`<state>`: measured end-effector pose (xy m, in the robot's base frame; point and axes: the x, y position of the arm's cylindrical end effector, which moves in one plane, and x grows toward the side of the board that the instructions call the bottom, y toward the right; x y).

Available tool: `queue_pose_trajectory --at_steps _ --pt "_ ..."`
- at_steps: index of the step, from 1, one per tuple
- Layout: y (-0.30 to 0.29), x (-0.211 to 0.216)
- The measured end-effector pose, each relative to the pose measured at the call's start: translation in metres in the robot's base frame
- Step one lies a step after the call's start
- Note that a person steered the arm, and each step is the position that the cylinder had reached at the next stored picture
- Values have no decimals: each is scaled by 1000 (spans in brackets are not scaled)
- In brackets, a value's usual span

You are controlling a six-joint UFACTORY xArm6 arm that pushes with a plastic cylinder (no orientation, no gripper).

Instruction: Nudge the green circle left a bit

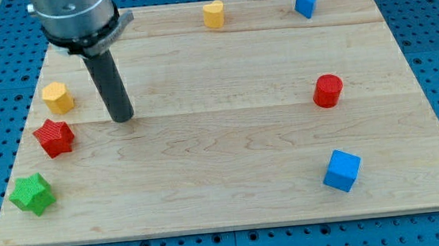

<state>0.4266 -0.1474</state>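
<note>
My tip (122, 117) rests on the wooden board (223, 162) in its left part. No green circle shows in this view. The only green block is a green star (33, 193) near the board's bottom-left corner, well below and left of my tip. A red star (54, 137) lies left of and slightly below my tip. A yellow hexagon (56, 97) lies left of and slightly above it. My tip touches none of them.
A yellow block (213, 14) and a blue block (306, 3) sit at the top edge. A red cylinder (328, 90) is at the right. A blue cube (341, 169) is at the bottom right. The arm's grey body (75, 16) hides the top-left corner.
</note>
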Motion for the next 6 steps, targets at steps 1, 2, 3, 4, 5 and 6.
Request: queue_pose_trajectory --at_steps 1,2,3,4,5,6 --pt "9 -54" --pt "30 -154" --pt "42 -205" --pt "-16 -204" --pt "-9 -205" --pt "7 -216"
